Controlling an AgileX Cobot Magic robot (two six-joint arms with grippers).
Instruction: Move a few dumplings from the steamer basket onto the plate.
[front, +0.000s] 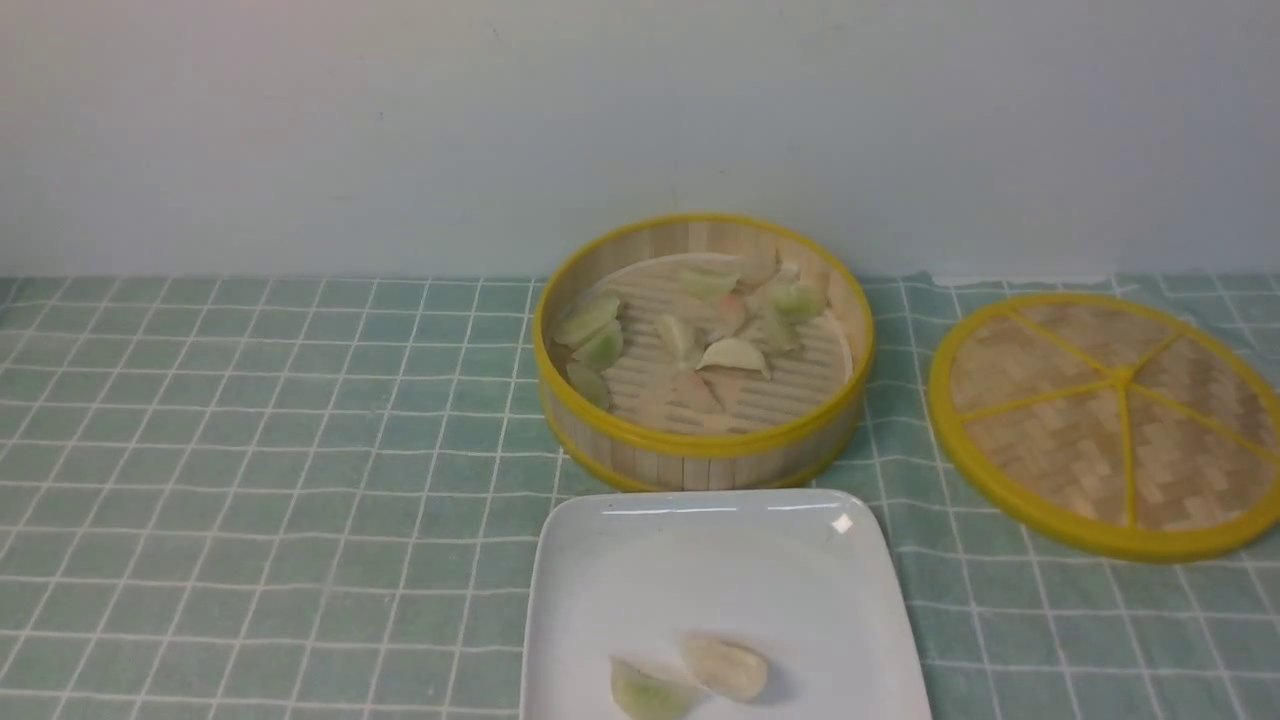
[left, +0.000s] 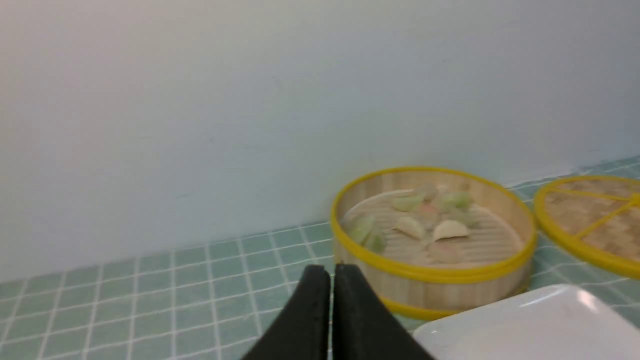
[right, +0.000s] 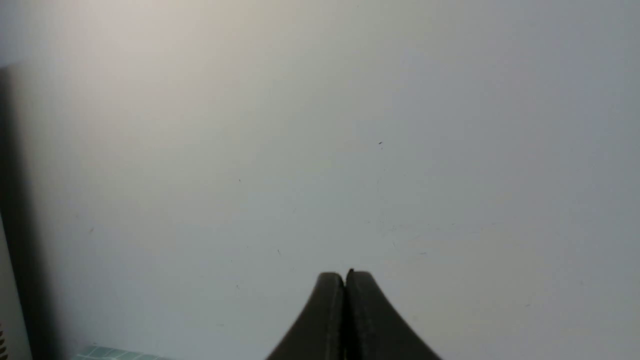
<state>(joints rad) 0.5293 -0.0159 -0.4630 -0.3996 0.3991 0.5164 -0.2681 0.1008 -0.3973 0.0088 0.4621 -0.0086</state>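
The steamer basket (front: 700, 455) stands on the checked cloth near the back wall and holds several dumplings (front: 735, 355). The same basket (left: 450, 290) and its dumplings (left: 450, 230) also appear in the left wrist view. In front of the basket lies the white plate (front: 700, 560), with two dumplings on it, a pale green one (front: 645, 692) and a cream one (front: 727, 667). A corner of the plate (left: 525, 325) shows in the left wrist view. My left gripper (left: 332, 270) is shut and empty, short of the basket. My right gripper (right: 345, 275) is shut, empty, and faces a bare wall. Neither arm shows in the front view.
A flat woven lid with yellow spokes (front: 1110, 420) lies to the right of the basket; it shows as the lid (left: 590, 220) in the left wrist view. A green checked cloth (front: 250, 450) covers the table. A pale wall (front: 400, 130) rises right behind the basket.
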